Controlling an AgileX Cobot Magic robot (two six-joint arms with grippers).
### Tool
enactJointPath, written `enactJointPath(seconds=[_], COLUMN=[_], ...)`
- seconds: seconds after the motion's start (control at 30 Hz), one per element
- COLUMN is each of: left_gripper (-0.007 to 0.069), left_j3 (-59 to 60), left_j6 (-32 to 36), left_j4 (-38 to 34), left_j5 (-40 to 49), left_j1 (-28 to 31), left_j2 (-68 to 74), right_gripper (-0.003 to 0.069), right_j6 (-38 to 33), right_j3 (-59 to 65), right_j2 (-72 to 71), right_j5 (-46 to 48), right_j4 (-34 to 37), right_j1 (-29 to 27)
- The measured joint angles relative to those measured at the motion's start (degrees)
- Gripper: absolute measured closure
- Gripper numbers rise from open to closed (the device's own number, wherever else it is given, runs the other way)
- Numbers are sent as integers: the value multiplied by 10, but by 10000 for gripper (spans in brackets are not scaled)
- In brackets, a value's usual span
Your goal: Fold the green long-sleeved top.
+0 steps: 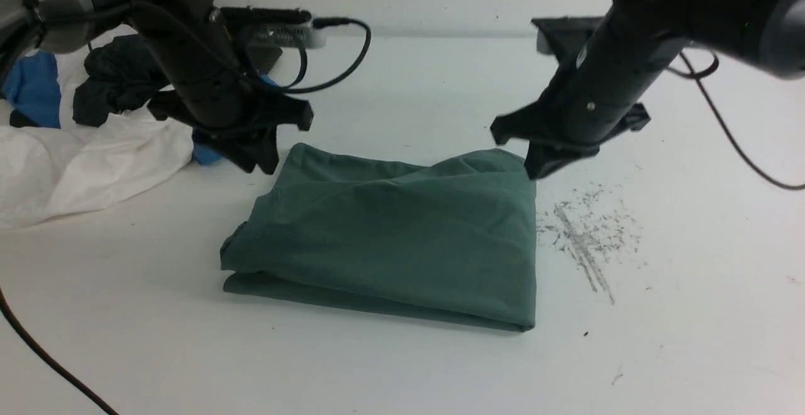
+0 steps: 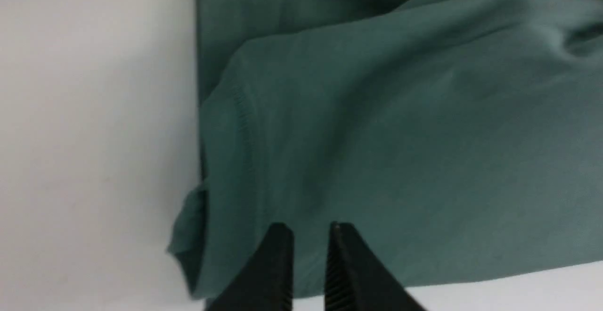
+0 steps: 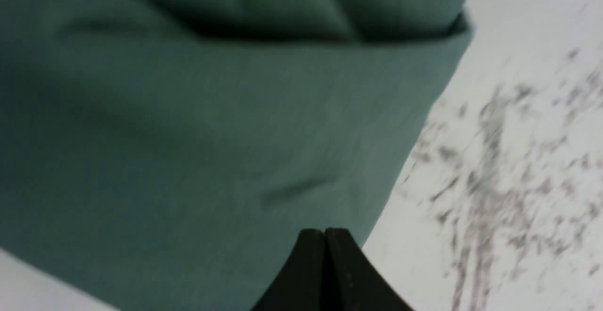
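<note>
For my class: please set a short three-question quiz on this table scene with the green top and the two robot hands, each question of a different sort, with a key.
1. True or false: the green long-sleeved top lies spread out flat with both sleeves extended.
2. Multiple choice: the grey scuff marks on the table lie A) on the robot's left of the top, B) on the robot's right of the top, C) under the white garment.
3. Fill in: the right hand has its jaws pressed ______, while the left hand shows a narrow gap.

Key: 1 false, it is a folded, layered bundle; 2 B; 3 together.
</note>
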Motion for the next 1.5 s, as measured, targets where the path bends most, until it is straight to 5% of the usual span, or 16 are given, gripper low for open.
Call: enactJointPath(seconds=[0.17, 0.77, 1.1, 1.5], left_gripper=[629, 629, 629, 629], left_j3=[-9, -8, -7, 121], left_j6=[30, -4, -7, -7], left_j4=[-27, 99, 111, 101], left_j5=[-19, -66, -57, -35], left_j1=[0, 0, 1, 1], left_j2=[60, 148, 44, -163], right_gripper=[673, 673, 673, 673], right_j6=[-11, -4, -13, -38], right_j3=[-103, -153, -153, -143], right_j2=[89, 220, 146, 160], right_j5=[29, 34, 40, 44], right_j4=[15, -5, 9, 6], right_j1=[-15, -10, 3, 107])
